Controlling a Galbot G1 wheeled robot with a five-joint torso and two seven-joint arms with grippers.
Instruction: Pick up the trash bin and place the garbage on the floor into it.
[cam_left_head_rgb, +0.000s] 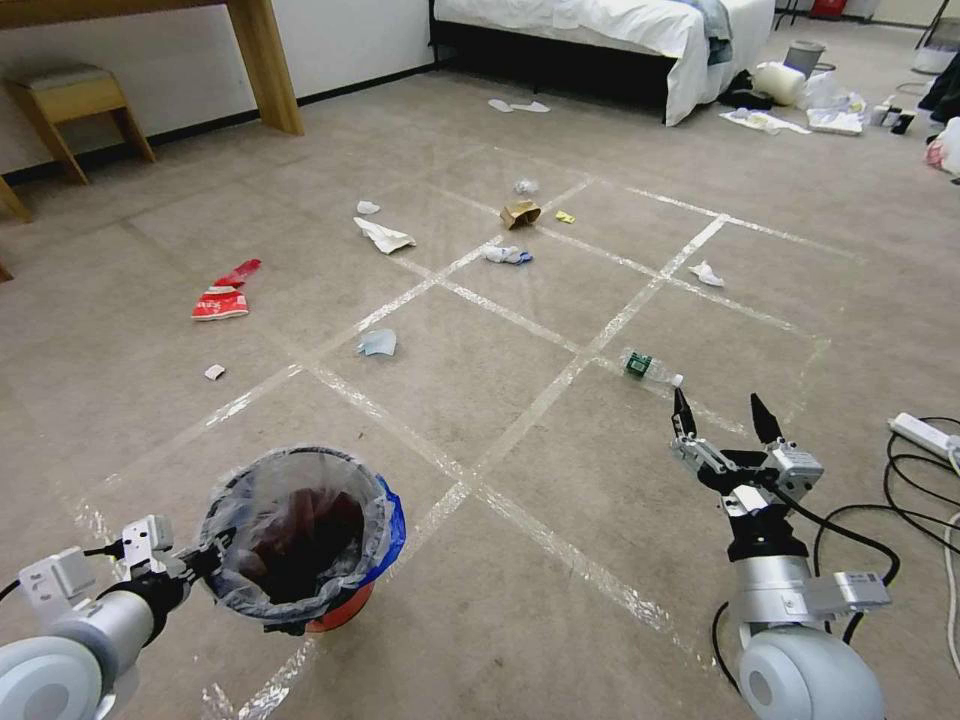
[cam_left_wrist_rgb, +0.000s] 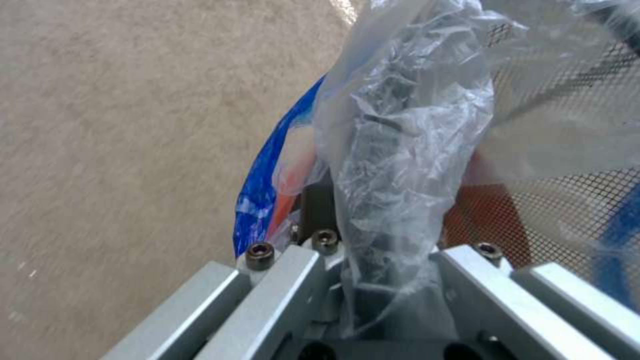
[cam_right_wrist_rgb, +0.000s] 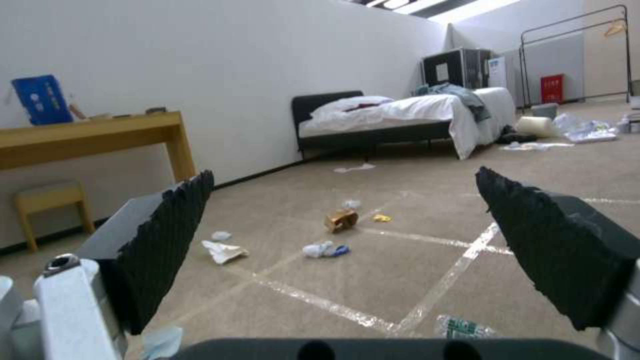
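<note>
Head view: left gripper jaws clamp one trash bin; right gripper jaws apart.

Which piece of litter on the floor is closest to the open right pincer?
The clear plastic bottle with the green label, lying just ahead of the right pincer; every other scrap lies farther off.

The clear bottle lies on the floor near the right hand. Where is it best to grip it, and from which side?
Probably across the bottle's middle, from above: it lies flat on its side, and the open right hand hovers just short of it.
</note>
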